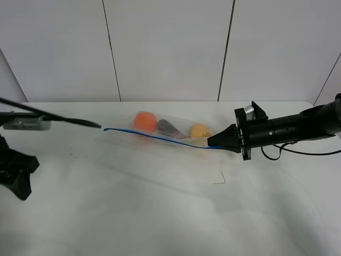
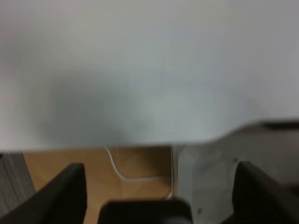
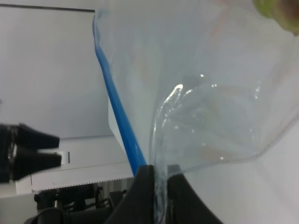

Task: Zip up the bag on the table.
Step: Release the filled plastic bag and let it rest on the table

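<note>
The clear bag [image 1: 169, 132] lies on the white table [image 1: 160, 208] with an orange, a dark eggplant and a yellow pear [image 1: 200, 130] inside. Its blue zipper strip [image 1: 154, 137] runs along the near edge. My right gripper [image 1: 216, 142] is shut on the bag's right corner at the end of the strip. In the right wrist view the right gripper [image 3: 161, 175] pinches the clear plastic just beside the blue zipper strip [image 3: 117, 107]. My left gripper [image 1: 8, 184] hovers open to the left of the bag, apart from it. The left wrist view shows the left gripper [image 2: 160, 164] wide open with nothing in it.
A small dark speck or thread [image 1: 219, 180] lies on the table in front of the bag. The table's edge [image 2: 140, 145] and the wooden floor [image 2: 140, 163] with a white cable show in the left wrist view. White wall panels stand behind the table.
</note>
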Controlling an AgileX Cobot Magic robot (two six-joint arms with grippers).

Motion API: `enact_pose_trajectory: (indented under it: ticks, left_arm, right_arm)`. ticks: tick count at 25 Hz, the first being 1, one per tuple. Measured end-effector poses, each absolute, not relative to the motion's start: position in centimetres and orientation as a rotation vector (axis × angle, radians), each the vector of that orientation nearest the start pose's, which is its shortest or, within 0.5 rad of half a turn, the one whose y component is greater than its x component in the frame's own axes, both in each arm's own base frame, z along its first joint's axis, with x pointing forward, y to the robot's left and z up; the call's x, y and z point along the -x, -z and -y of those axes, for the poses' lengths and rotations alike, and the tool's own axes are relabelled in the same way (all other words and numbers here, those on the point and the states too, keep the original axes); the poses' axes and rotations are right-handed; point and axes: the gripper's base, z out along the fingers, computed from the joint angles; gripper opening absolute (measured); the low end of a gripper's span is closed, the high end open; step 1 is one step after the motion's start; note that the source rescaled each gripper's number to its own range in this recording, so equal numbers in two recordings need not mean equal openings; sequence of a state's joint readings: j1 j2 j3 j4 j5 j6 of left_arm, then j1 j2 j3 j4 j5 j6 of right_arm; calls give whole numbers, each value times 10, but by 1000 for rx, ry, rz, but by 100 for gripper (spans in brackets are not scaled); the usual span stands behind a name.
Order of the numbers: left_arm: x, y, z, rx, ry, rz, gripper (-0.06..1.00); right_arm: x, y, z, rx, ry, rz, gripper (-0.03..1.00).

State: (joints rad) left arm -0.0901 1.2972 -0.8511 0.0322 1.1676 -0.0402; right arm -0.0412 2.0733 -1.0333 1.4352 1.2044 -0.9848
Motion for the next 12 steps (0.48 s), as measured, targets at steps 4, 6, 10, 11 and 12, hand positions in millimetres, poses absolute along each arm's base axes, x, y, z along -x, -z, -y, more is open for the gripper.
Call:
enact_pose_trajectory:
  ticks: [4,6,10,11,12]
  left_arm:
    - [-168,-238,12,-100,-42,-3097,99]
    - [-151,-234,11,-100,-42,-3091,99]
    - [-125,-228,9,-98,-33,-3012,99]
    - [-120,-228,8,-97,-29,-2973,99]
    - [-117,-227,8,-96,-25,-2940,99]
  right_arm:
    - [-346,-127,-70,-94,-1689,-2491,0]
    - [-346,-127,-70,-95,-1687,-2491,0]
    - [-346,-127,-70,-95,-1687,-2491,0]
    - [-346,-127,-70,-95,-1687,-2491,0]
    - [-346,-127,-70,-95,-1687,-2491,0]
